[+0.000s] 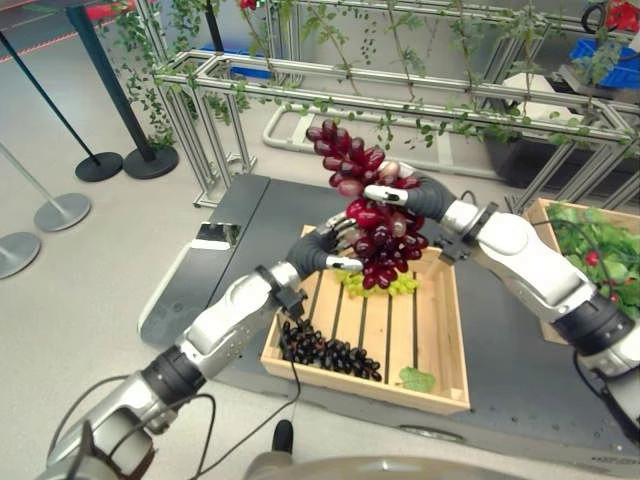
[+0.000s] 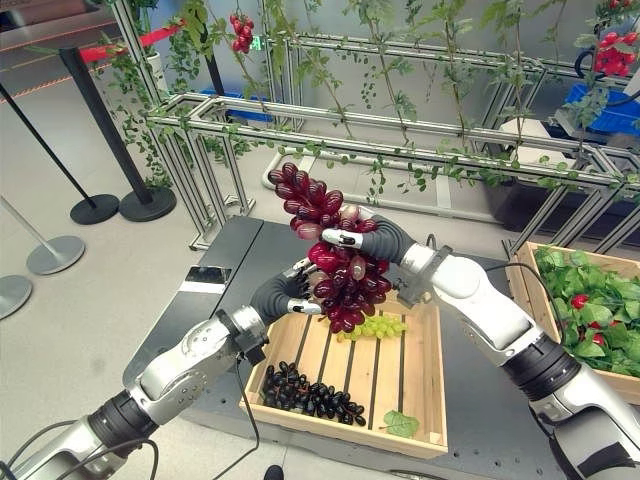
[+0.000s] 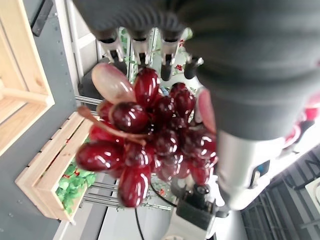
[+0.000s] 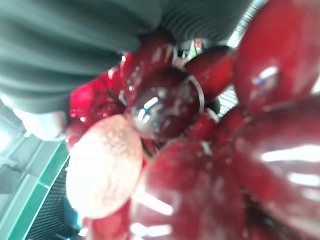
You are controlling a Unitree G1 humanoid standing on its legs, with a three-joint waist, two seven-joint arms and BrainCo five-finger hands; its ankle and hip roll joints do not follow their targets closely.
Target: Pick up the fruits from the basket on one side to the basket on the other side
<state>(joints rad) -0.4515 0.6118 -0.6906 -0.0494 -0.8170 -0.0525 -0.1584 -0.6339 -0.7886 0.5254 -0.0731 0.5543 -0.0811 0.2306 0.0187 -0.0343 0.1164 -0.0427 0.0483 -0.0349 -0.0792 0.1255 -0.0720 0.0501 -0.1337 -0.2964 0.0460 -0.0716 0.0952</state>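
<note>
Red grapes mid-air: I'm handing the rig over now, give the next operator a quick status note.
Right hand is curled on the red grapes, held up above the crate.
Left hand touches the bunch from the side with fingers open.
Black grapes and green grapes lie in the crate.
Second crate at right holds greenery.
Left: carry the red bunch across, then the rest.

Red grapes (image 1: pixel 372 225): a long bunch of glossy dark-red fruit, one berry pale, held upright in the air above the far end of the crate (image 1: pixel 448 340). Crate: shallow, slatted, light wood. Inside it, green grapes (image 1: pixel 385 286) lie at the far end under the red bunch; black grapes (image 1: pixel 328 352) lie along the near-left corner; one green leaf (image 1: pixel 417 379) lies near the near-right corner.
</note>
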